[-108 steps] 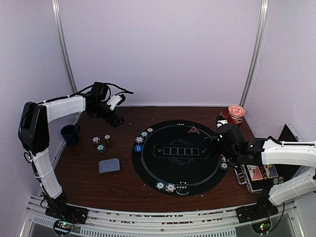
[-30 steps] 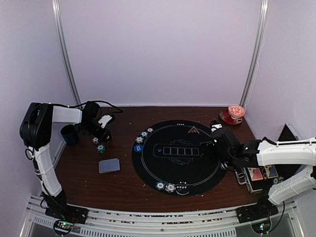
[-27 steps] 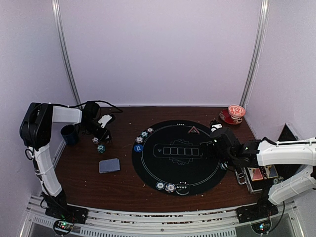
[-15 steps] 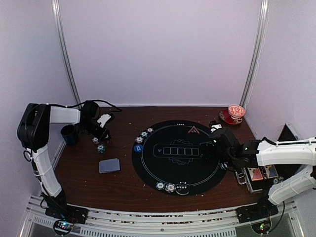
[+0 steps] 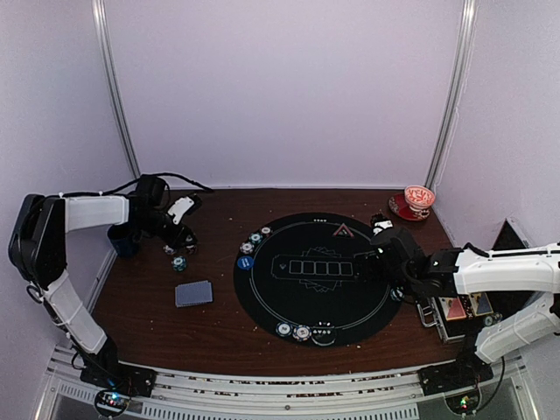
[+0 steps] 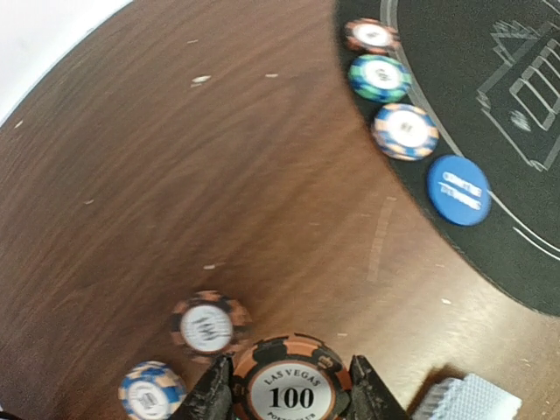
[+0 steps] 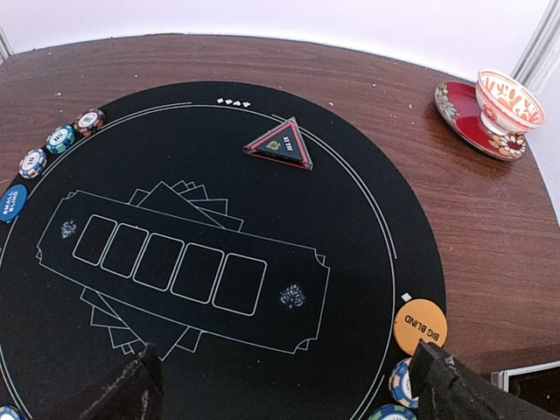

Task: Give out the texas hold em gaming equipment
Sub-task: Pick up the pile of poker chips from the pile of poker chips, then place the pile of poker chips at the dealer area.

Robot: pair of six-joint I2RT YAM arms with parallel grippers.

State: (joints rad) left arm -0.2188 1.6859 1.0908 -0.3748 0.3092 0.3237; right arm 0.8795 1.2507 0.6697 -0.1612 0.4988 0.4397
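At far left, the left fingers (image 6: 213,395) are clamped on an orange-edged chip (image 6: 290,389), beside two loose chips (image 6: 207,325) on the counter (image 6: 219,175) — a pickup in hand. Next, it likely needs carrying right onto the black mat (image 5: 350,302), where the right fingers (image 7: 131,389) hang wide apart.

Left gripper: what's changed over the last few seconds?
The left gripper came down from near the back wall to the loose chips left of the mat and shut on the 100 chip. The right gripper shifted slightly and stays open over the mat. The card deck is unmoved.
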